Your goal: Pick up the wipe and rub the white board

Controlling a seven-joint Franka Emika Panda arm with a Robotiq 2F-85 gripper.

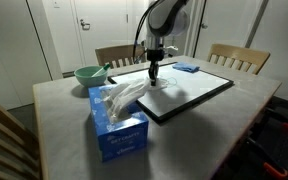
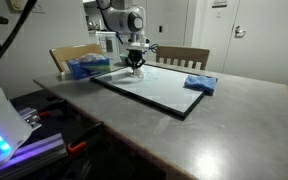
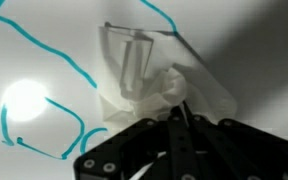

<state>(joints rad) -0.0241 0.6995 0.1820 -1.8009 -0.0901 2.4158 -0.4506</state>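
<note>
**Gripper (image 3: 184,112) clenched on wipe (image 3: 149,75)**

Black jaws pinch the crumpled wipe against the white board (image 3: 249,40), beside blue pen marks (image 3: 56,50). Likely hazards: thin tissue slipping from the pinch, or tearing if pressed hard during rubbing. Too light a stroke leaves ink.

I am counting from beside the table (image 1: 54,105) | table: 1 | white board (image 1: 189,92): 1 | wipe (image 3: 144,70): 1 | blue cloth (image 2: 200,84): 1 | tissue box (image 1: 119,132): 1 | green bowl (image 1: 89,74): 1 | wooden chairs (image 1: 119,55): 3 are showing in an exterior view | robot arm (image 1: 169,18): 1 | gripper (image 1: 155,75): 1
</note>
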